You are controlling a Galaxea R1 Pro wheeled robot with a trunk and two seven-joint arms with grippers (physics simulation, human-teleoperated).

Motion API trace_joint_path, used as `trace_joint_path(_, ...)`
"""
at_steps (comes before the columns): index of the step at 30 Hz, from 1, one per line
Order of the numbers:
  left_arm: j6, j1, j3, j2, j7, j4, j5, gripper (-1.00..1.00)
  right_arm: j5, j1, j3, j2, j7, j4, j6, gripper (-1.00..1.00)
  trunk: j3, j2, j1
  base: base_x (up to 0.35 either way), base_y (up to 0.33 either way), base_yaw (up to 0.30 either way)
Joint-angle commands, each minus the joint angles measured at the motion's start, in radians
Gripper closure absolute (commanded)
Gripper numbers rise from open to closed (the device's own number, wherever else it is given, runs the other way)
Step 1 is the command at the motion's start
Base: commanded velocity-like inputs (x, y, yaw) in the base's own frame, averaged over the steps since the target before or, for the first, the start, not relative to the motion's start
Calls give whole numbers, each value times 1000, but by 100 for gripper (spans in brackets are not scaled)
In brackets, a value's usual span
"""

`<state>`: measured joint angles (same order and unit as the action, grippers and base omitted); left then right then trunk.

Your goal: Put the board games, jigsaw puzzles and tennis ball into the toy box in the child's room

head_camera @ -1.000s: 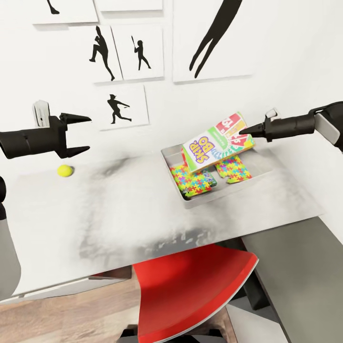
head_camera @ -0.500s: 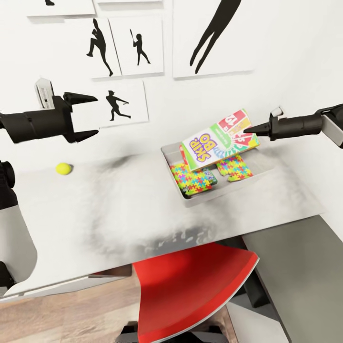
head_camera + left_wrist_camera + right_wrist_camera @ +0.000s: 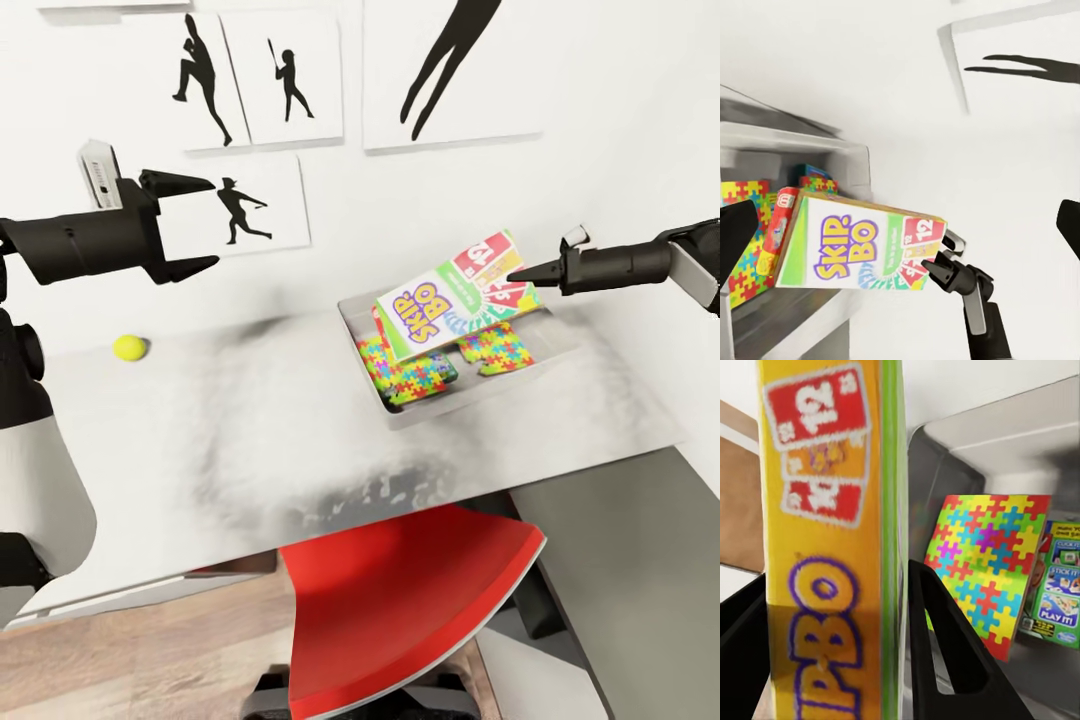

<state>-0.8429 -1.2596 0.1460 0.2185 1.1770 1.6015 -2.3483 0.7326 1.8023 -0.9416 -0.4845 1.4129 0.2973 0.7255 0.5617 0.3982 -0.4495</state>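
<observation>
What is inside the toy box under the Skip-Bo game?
Inside the toy box, two jigsaw puzzles lie below the Skip-Bo box that the right gripper holds. What lies directly beneath it is covered.

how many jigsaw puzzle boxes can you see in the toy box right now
2. One puzzle lies at the box's near left; the other sits to its right, both partly under the Skip-Bo game. More could be hidden beneath it.

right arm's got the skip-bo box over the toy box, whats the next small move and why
Probably lower the Skip-Bo box a little and then open the right gripper. Its fingers are clamped on the box's edge, and the box hangs tilted above the toy box, over the jigsaw puzzles already inside, so a short drop should land it in.
</observation>
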Motion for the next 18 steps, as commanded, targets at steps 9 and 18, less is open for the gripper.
trace_joint_path(9, -6, -3, 2, -5, 11, -1, -8, -100, 6, 0, -9, 10, 32, 4, 8, 100, 16, 2, 0, 0, 0, 0)
trace_joint_path(18, -6, -3, 3, -5, 12, -2, -8, -100, 5, 0, -9, 9, 45, 5, 8, 100, 30, 2, 0, 0, 0, 0)
